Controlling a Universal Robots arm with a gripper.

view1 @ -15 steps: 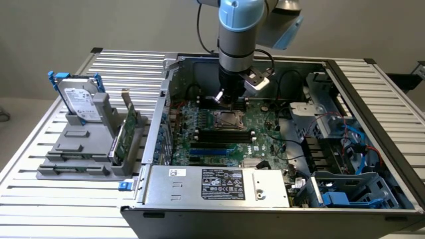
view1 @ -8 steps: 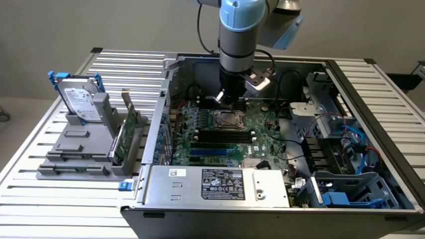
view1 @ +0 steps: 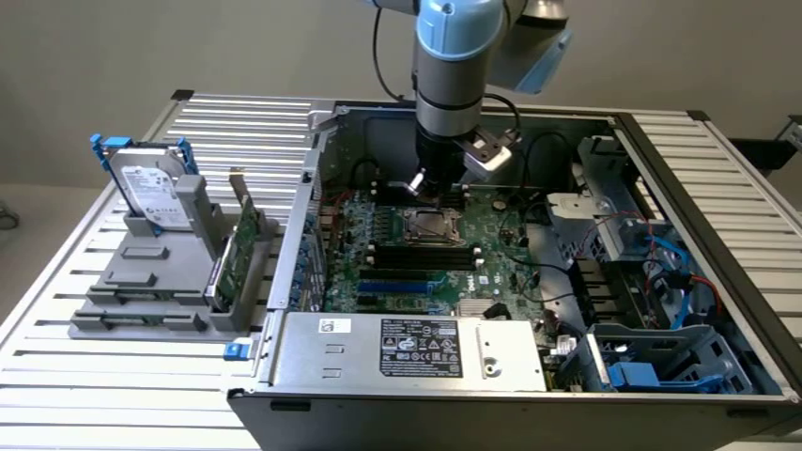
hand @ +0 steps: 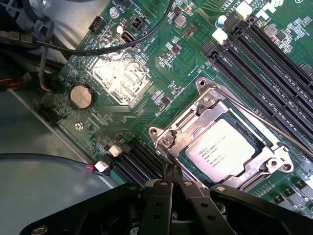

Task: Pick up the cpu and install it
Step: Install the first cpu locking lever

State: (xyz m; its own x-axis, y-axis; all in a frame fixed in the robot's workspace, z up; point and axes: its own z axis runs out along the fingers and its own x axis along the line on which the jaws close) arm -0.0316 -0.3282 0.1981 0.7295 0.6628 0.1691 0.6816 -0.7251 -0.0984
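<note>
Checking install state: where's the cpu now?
The cpu sits in the metal-framed socket on the motherboard, beside the black memory slots, below the shut end effector.

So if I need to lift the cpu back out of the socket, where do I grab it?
The cpu lies flat in the socket, framed by metal. Only its top face and thin rim are exposed, so come straight down from above and pinch two opposite edges; a side approach looks blocked.

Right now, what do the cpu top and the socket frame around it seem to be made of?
The cpu: top looks like matte silver metal, pale grey with dark printed text and no sharp glare. The socket frame: seemingly bright bare steel, glossy, with highlights, pressed edges and screw heads at the corners. Both are judged by look alone.
</note>
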